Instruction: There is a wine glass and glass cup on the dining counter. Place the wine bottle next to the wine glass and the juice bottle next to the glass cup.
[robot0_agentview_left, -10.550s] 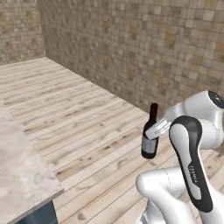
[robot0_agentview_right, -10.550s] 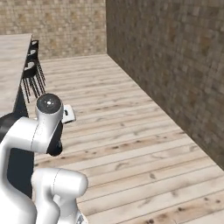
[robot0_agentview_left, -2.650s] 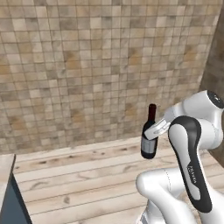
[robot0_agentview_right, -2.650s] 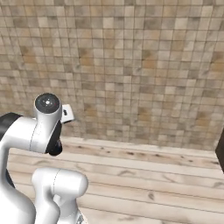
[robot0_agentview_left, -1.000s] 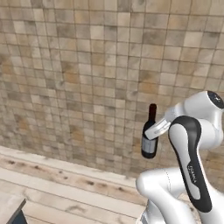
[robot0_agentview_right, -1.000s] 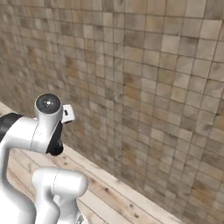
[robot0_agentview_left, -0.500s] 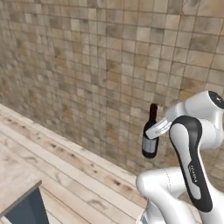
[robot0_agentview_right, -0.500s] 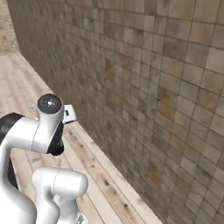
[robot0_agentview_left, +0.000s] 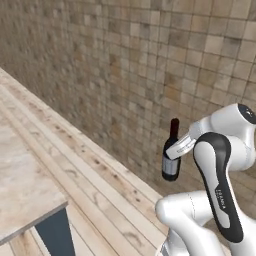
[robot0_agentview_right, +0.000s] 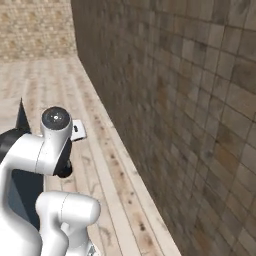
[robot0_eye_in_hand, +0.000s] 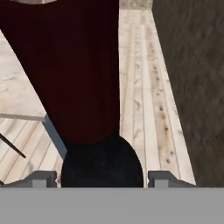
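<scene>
The wine bottle (robot0_agentview_left: 171, 163), dark with a long neck, dark red top and pale label, hangs upright in front of my arm. My gripper (robot0_agentview_left: 179, 148) is shut on its body from the side. In the hand view the bottle (robot0_eye_in_hand: 78, 74) looms large between the two fingertips (robot0_eye_in_hand: 41, 178), and my gripper (robot0_eye_in_hand: 103, 178) is closed around it. A corner of the beige marbled dining counter (robot0_agentview_left: 25, 195) shows at the lower left, and again in the hand view (robot0_eye_in_hand: 17, 87). The wine glass, the glass cup and the juice bottle are out of view.
A brown tiled stone wall (robot0_agentview_left: 150, 75) runs close along the right side (robot0_agentview_right: 190, 125). Pale wooden floor planks (robot0_agentview_left: 100, 185) lie between wall and counter. A dark blue-grey panel (robot0_agentview_left: 52, 232) stands under the counter's corner.
The whole picture has swung, so the base has turned: the wall now runs off at an angle and the counter corner has grown at the lower left. The bottle stays in my gripper.
</scene>
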